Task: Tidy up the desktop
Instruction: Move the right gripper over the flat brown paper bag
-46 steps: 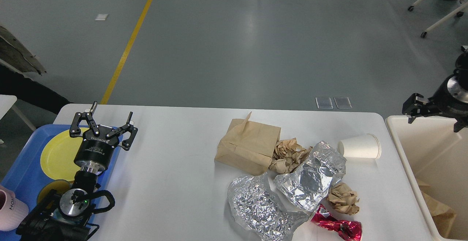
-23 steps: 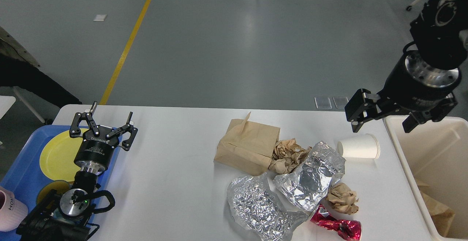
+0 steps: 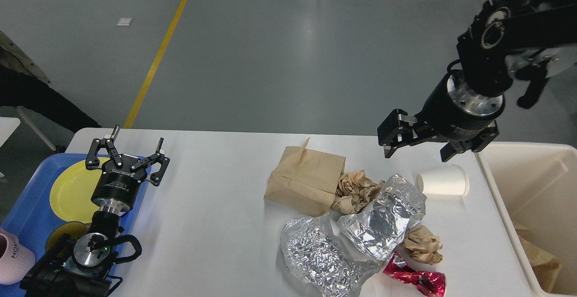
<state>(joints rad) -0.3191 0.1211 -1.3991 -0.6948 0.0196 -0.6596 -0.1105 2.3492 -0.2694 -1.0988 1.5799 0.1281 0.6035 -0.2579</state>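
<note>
The white desktop [image 3: 216, 216] holds litter on its right half: a brown paper bag [image 3: 306, 177], a crumpled brown paper [image 3: 356, 191], two crumpled foil sheets [image 3: 383, 216] [image 3: 315, 252], a smaller brown paper ball [image 3: 423, 244], a red foil wrapper [image 3: 417, 280] and a white paper cup [image 3: 444, 180] lying on its side. My right gripper [image 3: 418, 153] is open and empty, hanging above the table just behind the cup. My left gripper [image 3: 130, 150] is open and empty over the right edge of the blue tray.
A blue tray [image 3: 27, 207] at the left holds a yellow plate [image 3: 72, 189], a small yellow bowl [image 3: 61, 236] and a pink cup [image 3: 11, 256]. A cream-white bin [image 3: 532, 189] stands off the table's right end, with brown paper [image 3: 543, 261] inside.
My right arm has swung left from over the bin to above the table near the paper cup. The left arm and the litter have not moved.
</note>
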